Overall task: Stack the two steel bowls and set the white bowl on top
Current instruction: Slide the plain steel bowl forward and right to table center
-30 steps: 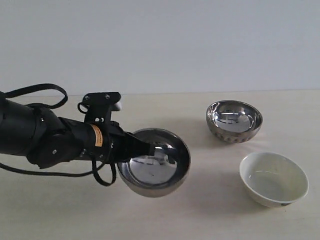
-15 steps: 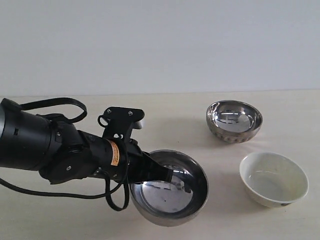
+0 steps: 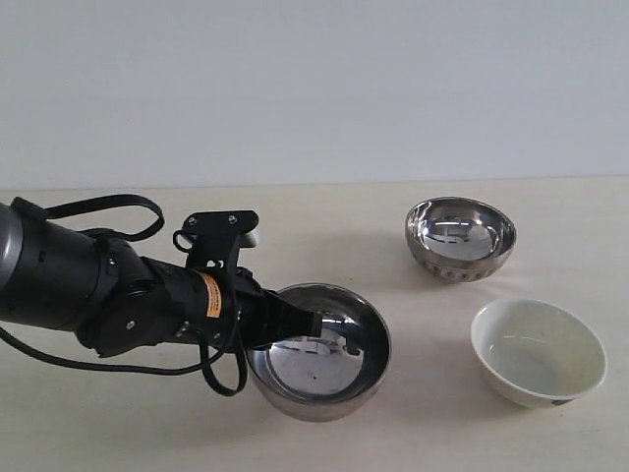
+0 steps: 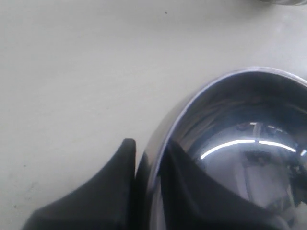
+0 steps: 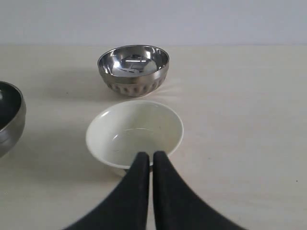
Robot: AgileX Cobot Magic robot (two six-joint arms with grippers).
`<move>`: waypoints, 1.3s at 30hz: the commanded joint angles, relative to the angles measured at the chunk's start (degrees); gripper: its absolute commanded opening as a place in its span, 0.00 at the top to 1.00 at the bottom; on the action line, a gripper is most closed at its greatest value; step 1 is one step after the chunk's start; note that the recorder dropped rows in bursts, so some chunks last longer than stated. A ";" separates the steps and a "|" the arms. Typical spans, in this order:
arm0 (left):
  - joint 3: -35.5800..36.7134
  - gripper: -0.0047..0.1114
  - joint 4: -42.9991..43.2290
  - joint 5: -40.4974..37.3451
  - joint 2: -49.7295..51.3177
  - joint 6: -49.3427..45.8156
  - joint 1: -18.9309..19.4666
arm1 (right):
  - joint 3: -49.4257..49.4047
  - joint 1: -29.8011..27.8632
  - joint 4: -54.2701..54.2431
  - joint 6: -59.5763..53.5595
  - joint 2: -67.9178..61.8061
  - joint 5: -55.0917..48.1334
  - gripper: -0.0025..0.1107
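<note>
My left gripper [image 3: 311, 325] is shut on the near rim of the smooth steel bowl [image 3: 319, 356], one finger inside and one outside. In the left wrist view the rim of this bowl [image 4: 240, 143] runs between the two fingers of the left gripper [image 4: 149, 146]. The bowl tilts slightly; whether it touches the table is unclear. The dimpled steel bowl [image 3: 460, 236] stands upright at the back right, also seen as [image 5: 133, 67]. The white bowl [image 3: 537, 351] sits in front of it, empty. My right gripper [image 5: 150, 154] is shut just short of the white bowl [image 5: 134, 132], holding nothing.
The cream tabletop [image 3: 413, 433] ends at a pale wall behind. My left arm's black body and cables [image 3: 88, 290] fill the left side. The held bowl's edge [image 5: 9, 120] shows at the side of the right wrist view.
The left gripper carried the smooth steel bowl rightward and toward the camera, then drew it back a little and lower. The other two bowls have not moved.
</note>
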State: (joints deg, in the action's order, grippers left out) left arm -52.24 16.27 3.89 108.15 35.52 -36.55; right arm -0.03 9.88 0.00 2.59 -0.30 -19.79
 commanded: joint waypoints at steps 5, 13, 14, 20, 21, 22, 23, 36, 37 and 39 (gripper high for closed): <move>0.38 0.93 -0.79 0.86 0.60 0.94 0.04 | 0.03 -0.15 0.43 0.03 0.30 0.22 0.98; 0.38 0.93 -0.79 -0.54 0.60 0.94 0.04 | 0.03 -0.15 0.43 0.03 0.30 0.22 0.98; 0.38 0.93 -0.79 -0.76 0.60 0.94 0.04 | 0.03 -0.15 0.43 0.03 0.30 0.22 0.98; 0.38 0.93 -0.79 -2.36 0.60 0.94 0.04 | 0.03 -0.15 0.43 0.03 0.30 0.22 0.98; 0.38 0.93 -0.79 -2.64 0.60 0.94 0.04 | 0.03 -0.15 0.43 0.03 0.30 0.22 0.98; 0.38 0.93 -0.79 -2.94 0.60 0.94 0.04 | 0.03 -0.15 0.43 0.03 0.30 0.22 0.98; 0.38 0.93 -0.79 -3.08 0.60 0.94 0.04 | 0.03 -0.15 0.43 0.03 0.30 0.22 0.98; 0.38 0.93 -0.79 -3.08 0.60 0.94 0.04 | 0.03 -0.15 0.43 0.03 0.30 0.22 0.98; 0.38 0.93 -0.79 -3.08 0.60 0.94 0.04 | 0.03 -0.15 0.43 0.03 0.30 0.22 0.98; 0.25 0.93 -0.79 -3.07 0.60 0.94 0.04 | 0.03 -0.15 0.43 0.03 0.30 0.22 0.98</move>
State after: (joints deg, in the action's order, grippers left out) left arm -51.91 16.27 0.52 108.77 35.89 -36.55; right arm -0.03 9.88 0.00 2.59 -0.30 -19.79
